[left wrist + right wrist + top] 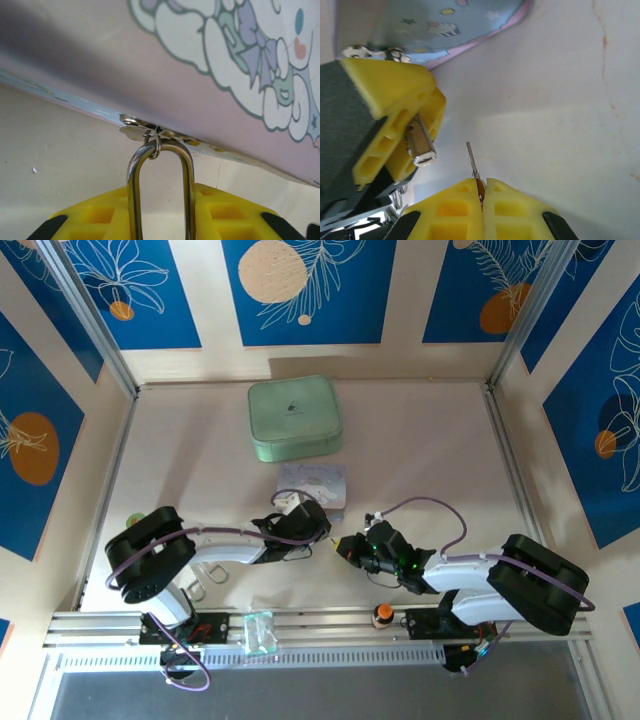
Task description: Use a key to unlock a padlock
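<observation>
Silver key [471, 159] looks thin, light, easy to bend; right hand [481, 210] is clamped shut on its bow. Left hand [160, 222], partly open, grips the small slick padlock [186, 185] by its body at the tin's [200, 100] 6 o'clock.

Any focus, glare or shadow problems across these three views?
Top external: evenly lit, sharp. Left wrist: tin soft and shadowed at upper left, glare streak on the shackle of the padlock. Right wrist: key thin but legible.
</observation>
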### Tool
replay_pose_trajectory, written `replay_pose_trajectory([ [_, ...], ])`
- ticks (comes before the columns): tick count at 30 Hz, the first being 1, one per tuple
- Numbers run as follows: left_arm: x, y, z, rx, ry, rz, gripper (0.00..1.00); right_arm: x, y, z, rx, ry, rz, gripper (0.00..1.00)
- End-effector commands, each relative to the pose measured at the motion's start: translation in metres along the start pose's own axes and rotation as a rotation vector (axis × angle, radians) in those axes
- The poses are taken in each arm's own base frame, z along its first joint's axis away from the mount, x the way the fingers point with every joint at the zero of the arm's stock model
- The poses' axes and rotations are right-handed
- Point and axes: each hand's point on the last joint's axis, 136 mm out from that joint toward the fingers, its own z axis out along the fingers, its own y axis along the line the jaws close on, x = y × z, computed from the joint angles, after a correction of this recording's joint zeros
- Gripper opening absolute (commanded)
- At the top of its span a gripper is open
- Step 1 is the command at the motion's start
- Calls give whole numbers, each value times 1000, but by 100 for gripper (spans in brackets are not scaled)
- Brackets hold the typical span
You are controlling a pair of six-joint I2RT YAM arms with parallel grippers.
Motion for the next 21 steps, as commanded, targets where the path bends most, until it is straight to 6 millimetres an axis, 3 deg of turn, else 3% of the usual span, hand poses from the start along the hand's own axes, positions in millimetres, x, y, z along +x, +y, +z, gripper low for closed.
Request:
replay_pose_trajectory([
  [1,-1,-25,1,66,-5,-44,4,-8,10,-2,-38,-63,-3,0],
  [21,-1,-29,0,84,-6,-61,3,-5,12,-4,-52,-59,-17,0],
])
